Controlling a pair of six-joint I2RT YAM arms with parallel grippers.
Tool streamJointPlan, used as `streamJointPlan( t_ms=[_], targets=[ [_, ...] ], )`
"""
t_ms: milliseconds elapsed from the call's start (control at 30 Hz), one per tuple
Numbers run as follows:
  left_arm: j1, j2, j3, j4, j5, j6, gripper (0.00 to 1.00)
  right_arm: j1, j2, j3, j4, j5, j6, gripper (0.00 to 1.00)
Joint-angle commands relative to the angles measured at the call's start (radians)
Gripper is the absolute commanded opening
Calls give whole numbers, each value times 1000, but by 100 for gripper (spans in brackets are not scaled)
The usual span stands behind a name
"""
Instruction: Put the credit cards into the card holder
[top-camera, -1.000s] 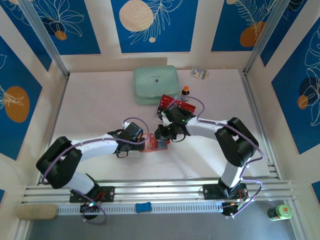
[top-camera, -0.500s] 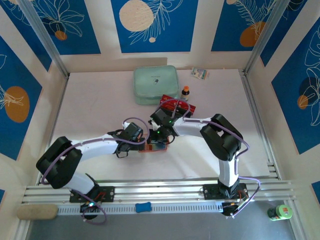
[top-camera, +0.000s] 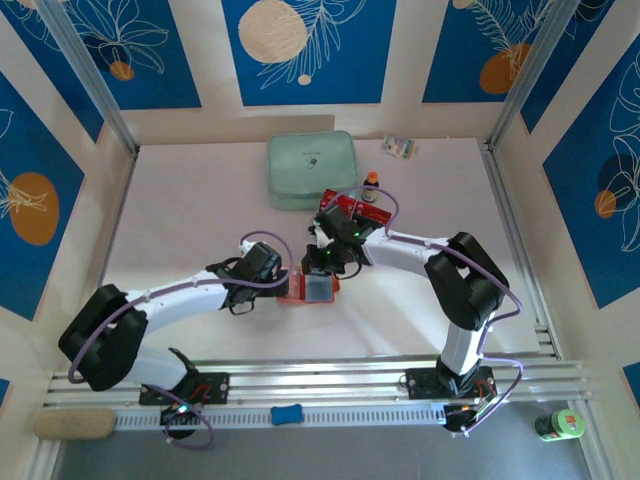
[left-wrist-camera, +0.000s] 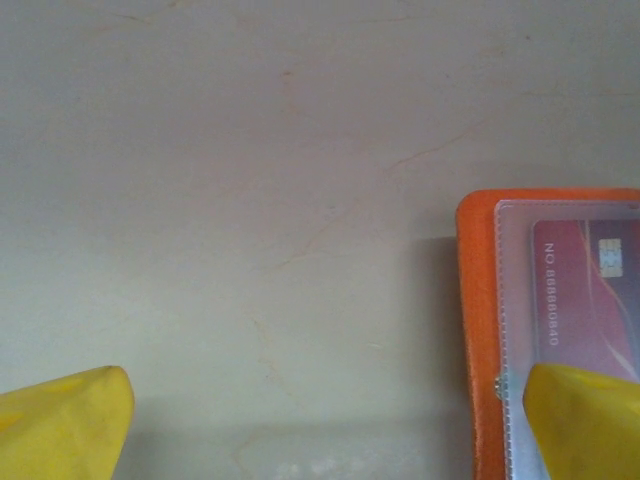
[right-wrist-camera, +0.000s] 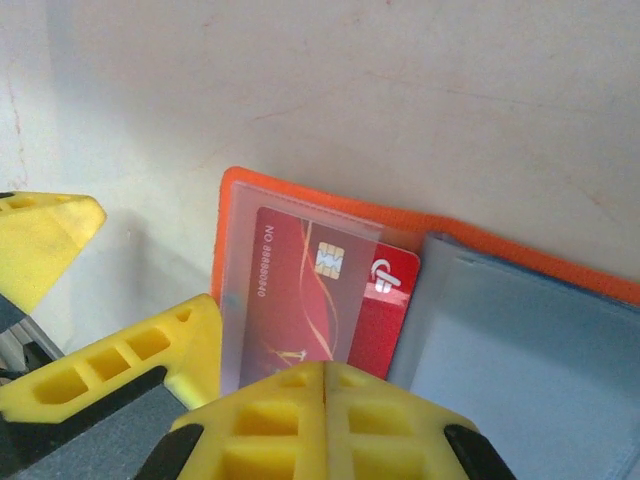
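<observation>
At the half of the opened card holder (right-wrist-camera: 500, 350) nearest the left arm, a red card (right-wrist-camera: 310, 300) lay partly inside the clear sleeve (right-wrist-camera: 237, 290). Its end with the white mark poked out toward the holder's grey pockets. The other cards (top-camera: 352, 210) sat in a red pile behind the holder, toward the green pouch (top-camera: 312, 170).

The likeliest trouble was the card stopping short. A push landing off-centre could skew it and jam a corner, or the thin sleeve could buckle. The holder lay loose on the counter (left-wrist-camera: 250, 200), so a hard shove might slide it away instead of seating the card, since only one tip of the left tool seemed to pin it.

The right arm reached in low from the holder's right. Its tool (right-wrist-camera: 325, 400) was clenched tight with nothing visible between the tips, and it sat just over the card's near edge. Whether it touched the card could not be told. The left arm stretched low across the counter from the holder's left. Its tool (left-wrist-camera: 325, 425) was released wide, one yellow tip on the holder's edge and the other well out on bare counter.
</observation>
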Motion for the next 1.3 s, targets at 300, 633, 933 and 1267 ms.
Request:
streamJointPlan(
  t_ms=[300, 633, 933, 1267],
  targets=[
    [18, -4, -67, -9, -33, -25, 100, 30, 54, -2, -6, -10, 8, 1],
    [18, 35, -67, 20, -16, -16, 100, 42, 103, 10, -15, 5, 8, 1],
    [18, 50, -69, 39, -6, -12, 100, 70, 157, 57, -43, 0, 2, 0],
    [20, 10, -47, 7, -17, -6, 100, 72, 166, 69, -47, -10, 18, 0]
  ],
)
